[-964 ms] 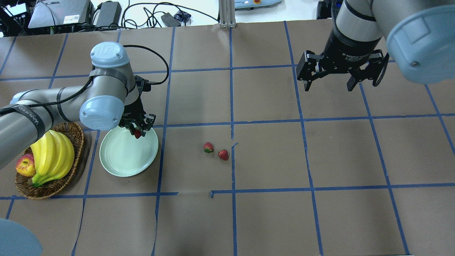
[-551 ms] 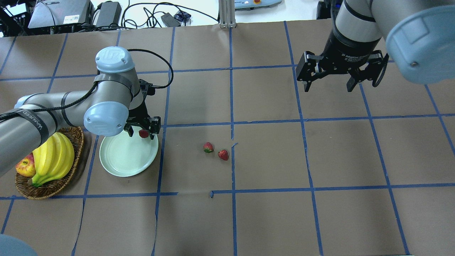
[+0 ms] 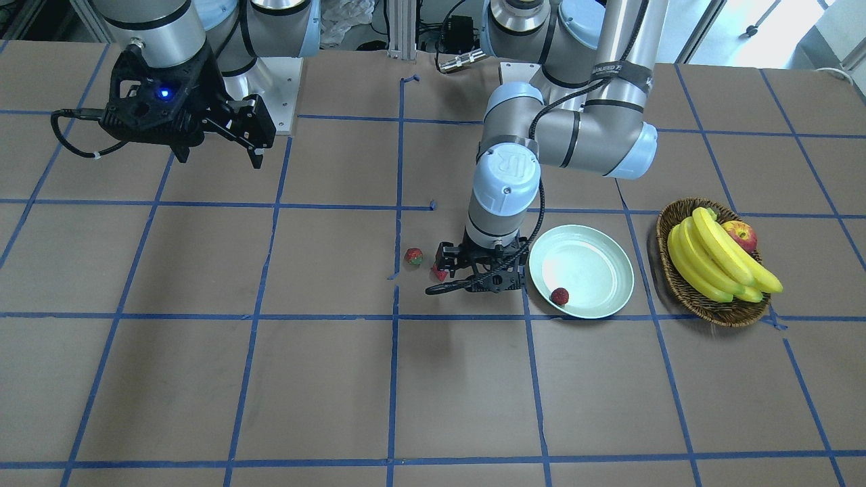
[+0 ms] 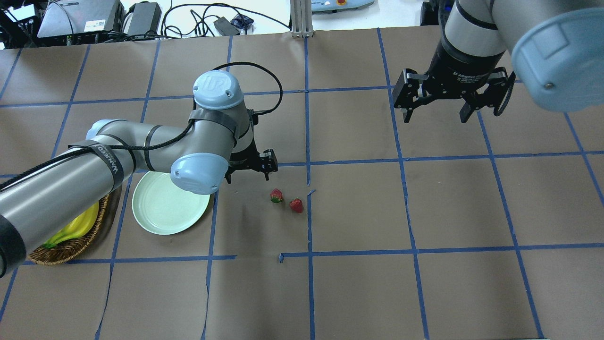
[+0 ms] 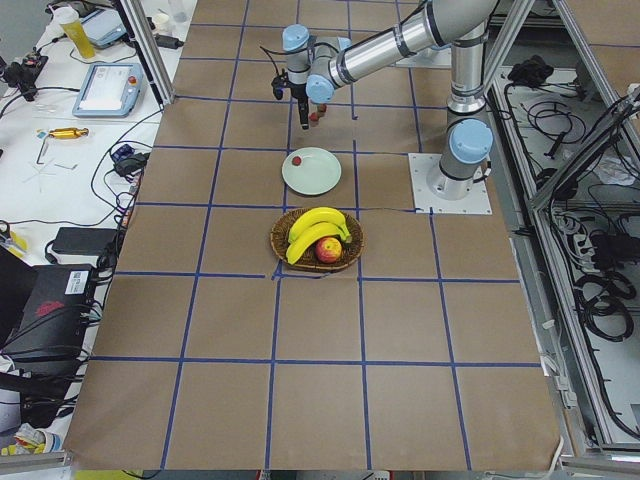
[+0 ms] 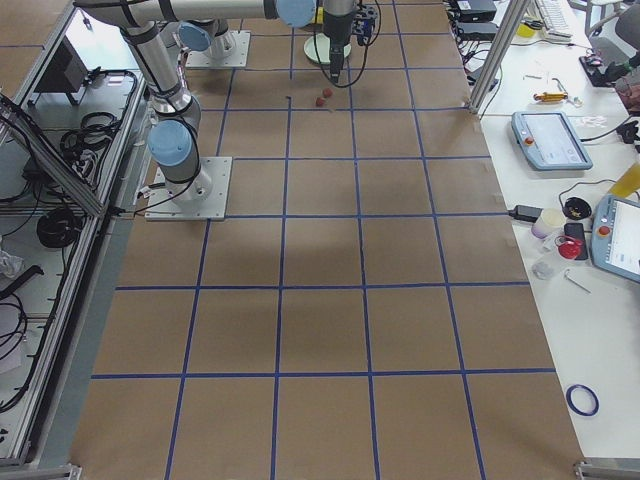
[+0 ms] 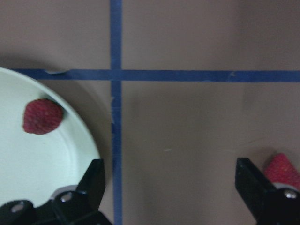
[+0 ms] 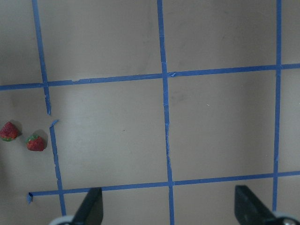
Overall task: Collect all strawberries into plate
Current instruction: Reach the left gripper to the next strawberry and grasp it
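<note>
Left arm [image 4: 141,146] bends low over the surface [image 4: 358,283], left claw [image 4: 249,173] spread open and empty at the plate's [image 4: 160,212] 2 o'clock; right claw [image 4: 435,115] hangs raised, likewise open.

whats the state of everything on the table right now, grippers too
left gripper, open, empty, between the plate and the loose strawberries
right gripper, open, empty
plate, upright, one strawberry in it
two other strawberries, on the table, outside the plate
basket, holds bananas and an apple
</note>
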Controlling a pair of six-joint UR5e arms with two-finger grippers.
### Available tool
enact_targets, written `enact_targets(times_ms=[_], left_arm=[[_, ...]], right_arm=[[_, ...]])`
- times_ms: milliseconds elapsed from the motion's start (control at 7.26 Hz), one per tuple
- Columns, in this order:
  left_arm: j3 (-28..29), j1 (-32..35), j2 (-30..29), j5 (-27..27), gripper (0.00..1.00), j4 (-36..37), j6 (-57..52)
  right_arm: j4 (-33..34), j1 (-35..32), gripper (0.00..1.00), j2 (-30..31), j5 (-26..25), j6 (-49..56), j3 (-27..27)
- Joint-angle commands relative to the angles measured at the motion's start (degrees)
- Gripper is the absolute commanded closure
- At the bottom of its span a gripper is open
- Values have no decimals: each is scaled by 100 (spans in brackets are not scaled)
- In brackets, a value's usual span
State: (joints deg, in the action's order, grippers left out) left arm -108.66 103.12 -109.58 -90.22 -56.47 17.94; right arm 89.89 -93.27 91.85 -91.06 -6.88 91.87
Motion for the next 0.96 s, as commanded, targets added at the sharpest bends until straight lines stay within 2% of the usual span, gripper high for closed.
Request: enact_targets(times_ms=[0,138,413,689,827], left_arm=[[-23,374,-238,119,0,241,368],[-23,375,-318,119,4,259,325],[-32,375,-458,58,27,259,280],[-23,384,-459,49,67,250,315],[-23,384,-450,92,83,250,316]], right_arm=[[-7,-7,0,-9,0,2,-2],[2,-7,0,-9,0,2,-2],[2,-7,0,-9,0,2,-2],[-7,-7,0,-9,0,-7,-11],[-7,-7,0,-9,0,2,-11]])
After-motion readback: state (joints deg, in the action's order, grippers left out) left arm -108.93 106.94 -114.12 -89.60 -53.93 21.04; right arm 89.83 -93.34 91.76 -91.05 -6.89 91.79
